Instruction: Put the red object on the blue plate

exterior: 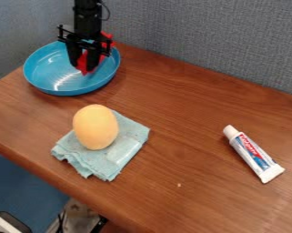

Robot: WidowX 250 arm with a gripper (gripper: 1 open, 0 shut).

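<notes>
you are holding the red object (85, 58) in the gripper (85, 64), jaws clamped on it, over the blue plate (51, 80). you should be setting it down near the plate's middle before releasing.

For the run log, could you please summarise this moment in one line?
tool: shut on red object | over blue plate | not released

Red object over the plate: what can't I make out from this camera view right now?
- Red object: its shape and kind, mostly hidden between the fingers of the gripper.
- Whether it touches the blue plate: the gripper hides the contact point.
- Toothpaste tube: fine label print too small to read.
</notes>
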